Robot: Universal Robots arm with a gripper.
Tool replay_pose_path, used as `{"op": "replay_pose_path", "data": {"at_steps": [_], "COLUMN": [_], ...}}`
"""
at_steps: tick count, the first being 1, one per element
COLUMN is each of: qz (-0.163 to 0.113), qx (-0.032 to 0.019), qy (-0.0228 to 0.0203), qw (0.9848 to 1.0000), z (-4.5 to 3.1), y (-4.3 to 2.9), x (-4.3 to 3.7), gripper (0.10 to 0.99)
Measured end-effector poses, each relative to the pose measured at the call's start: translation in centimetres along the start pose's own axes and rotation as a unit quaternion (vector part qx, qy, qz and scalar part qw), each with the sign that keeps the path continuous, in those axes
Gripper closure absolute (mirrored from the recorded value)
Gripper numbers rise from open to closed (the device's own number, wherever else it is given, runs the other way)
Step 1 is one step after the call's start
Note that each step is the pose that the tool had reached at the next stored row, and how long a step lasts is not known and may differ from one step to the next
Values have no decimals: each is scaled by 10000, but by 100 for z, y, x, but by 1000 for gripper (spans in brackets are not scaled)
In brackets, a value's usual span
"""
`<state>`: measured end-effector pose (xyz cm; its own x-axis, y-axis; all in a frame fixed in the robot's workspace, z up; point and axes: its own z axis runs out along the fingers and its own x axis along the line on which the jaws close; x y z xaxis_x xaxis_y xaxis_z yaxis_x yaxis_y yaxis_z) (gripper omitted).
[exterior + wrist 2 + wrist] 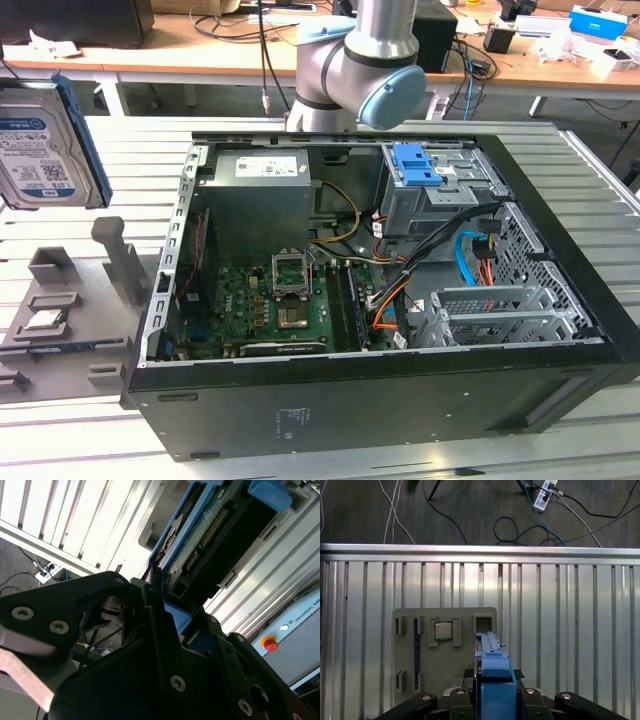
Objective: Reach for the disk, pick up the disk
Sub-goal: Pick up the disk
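Black robot gripper is clamped on the disk, a rectangular silver metal hard drive with a blue-and-white label and a blue plastic side bracket. In the first wrist view the drive sits edge-on between the jaws with the bracket edge facing the camera. The second wrist view shows its green circuit-board side running away from the fingers. In the exterior view the drive hangs upright at that view's left, above the ribbed metal table and apart from the flat grey plastic fixture below it. Handling, my read: dense, fully rigid, smooth metal faces, so it could slip and shift if grip force is low. The exposed board and shock-sensitive internals mean no knocks. Best hold is a pinch across the thin dimension near one end, pads on metal or bracket, off the connector. Count: one drive, one gripper, one grey fixture, one small square silver chip seated in it, one open black PC case, one bright blue ribbed latch inside it.
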<state>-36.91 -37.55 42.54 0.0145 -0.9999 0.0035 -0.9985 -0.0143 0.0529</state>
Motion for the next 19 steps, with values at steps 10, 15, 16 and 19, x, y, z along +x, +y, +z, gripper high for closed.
{"op": "replay_pose_path", "data": {"at_steps": [10,15,16,19], "qz": [0,0,0,0], "qx": [-15,-23,-24,-28], "qy": [0,0,0,0], "qw": [10000,10000,10000,10000], "z": [-160,-256,-268,-322], "y": [-14,-21,-21,-25], "x": [1,1,2,2], "gripper": [718,718,718,718]}}
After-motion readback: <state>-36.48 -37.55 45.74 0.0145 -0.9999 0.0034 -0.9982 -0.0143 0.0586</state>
